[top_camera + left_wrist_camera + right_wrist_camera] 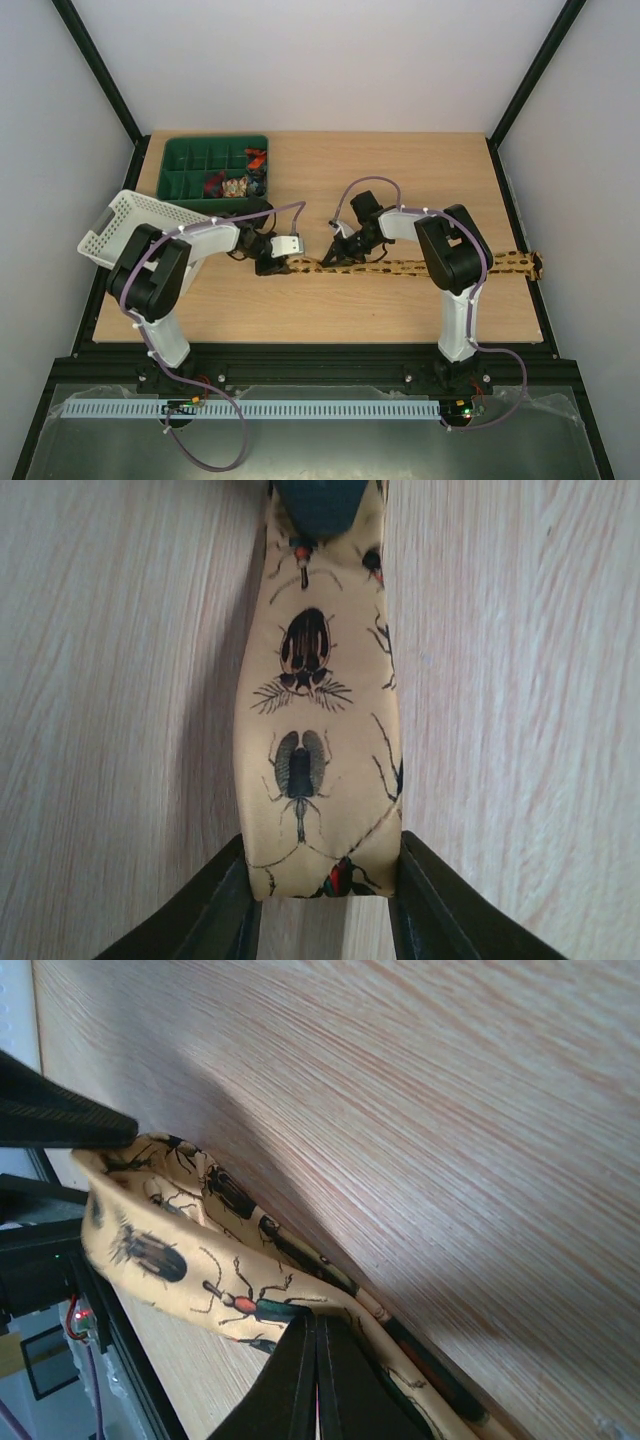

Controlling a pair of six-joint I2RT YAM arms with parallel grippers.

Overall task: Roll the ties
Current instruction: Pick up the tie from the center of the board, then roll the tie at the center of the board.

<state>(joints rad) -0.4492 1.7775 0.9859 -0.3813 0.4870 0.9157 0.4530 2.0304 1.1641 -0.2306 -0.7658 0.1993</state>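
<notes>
The tan-gold tie (430,268) with beetle prints lies as a long strip across the wooden table. Its wide end reaches the right table edge. My left gripper (278,262) is at the tie's left end. In the left wrist view the tie (310,730) runs away from me, and its end sits between my gripper's (320,865) two fingers, which press on both edges. My right gripper (338,255) is a little further right along the strip. In the right wrist view it (318,1322) is shut on the edge of the tie (150,1250), which rises in a loose fold.
A green compartment tray (190,150) stands at the back left with a few small rolled items in it. A white slatted basket (125,225) sits tilted at the left edge, close behind my left arm. Black frame rails border the table.
</notes>
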